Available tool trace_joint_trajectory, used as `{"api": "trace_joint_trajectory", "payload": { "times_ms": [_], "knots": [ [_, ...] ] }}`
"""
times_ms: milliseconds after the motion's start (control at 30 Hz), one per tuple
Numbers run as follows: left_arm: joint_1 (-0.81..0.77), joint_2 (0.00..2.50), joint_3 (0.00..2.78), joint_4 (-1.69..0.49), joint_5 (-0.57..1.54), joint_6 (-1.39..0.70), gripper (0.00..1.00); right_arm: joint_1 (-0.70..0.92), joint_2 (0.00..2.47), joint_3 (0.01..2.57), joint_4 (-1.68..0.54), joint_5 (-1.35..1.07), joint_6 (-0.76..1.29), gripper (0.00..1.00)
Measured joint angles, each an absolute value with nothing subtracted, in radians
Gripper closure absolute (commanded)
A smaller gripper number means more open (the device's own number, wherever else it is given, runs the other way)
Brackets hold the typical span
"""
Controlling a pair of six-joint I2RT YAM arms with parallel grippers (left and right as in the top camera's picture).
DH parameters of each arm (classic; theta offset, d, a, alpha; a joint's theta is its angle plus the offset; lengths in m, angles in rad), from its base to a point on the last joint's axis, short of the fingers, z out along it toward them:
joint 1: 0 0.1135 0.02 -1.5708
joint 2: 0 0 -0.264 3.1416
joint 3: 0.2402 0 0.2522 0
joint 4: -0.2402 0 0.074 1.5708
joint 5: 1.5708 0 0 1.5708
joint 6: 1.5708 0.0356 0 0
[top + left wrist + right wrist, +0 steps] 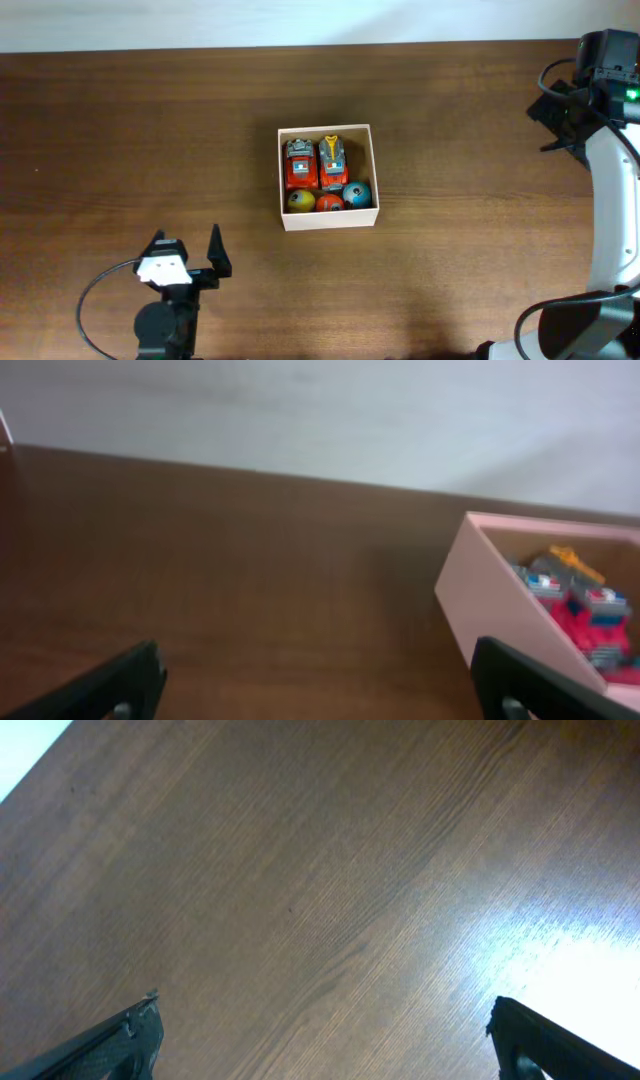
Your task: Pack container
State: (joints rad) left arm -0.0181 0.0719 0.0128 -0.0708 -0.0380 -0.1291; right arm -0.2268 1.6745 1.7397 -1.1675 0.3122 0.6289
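The container point(330, 220), a small square white box, sits mid-table. It holds two red toy trucks point(299, 165) side by side and a yellow ball point(300, 200), an orange ball point(329, 202) and a blue ball point(357, 193) along its near wall. My left gripper point(187, 246) hovers near the front edge, left of the box, open and empty. In the left wrist view the container's wall point(495, 600) and the trucks point(585, 610) lie to the right of the open left gripper point(320, 690). My right gripper point(556, 108) is far right, open over bare wood point(325, 1040).
The dark wooden table point(130, 140) runs to a pale wall strip at the back. The right arm's white link point(612, 220) stretches down the right side. A black cable point(100, 290) loops beside the left arm's base.
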Motion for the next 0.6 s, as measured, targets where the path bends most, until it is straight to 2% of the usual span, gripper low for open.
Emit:
{"api": "trace_joint_trajectory", "payload": {
  "times_ms": [233, 600],
  "knots": [
    [-0.018, 0.033, 0.012, -0.079, -0.019, -0.020, 0.01, -0.227, 1.674, 1.740, -1.167, 0.312, 0.629, 0.01],
    [-0.018, 0.033, 0.012, -0.078, -0.014, 0.009, 0.01, -0.227, 1.674, 1.740, -1.167, 0.312, 0.629, 0.01]
  ]
}}
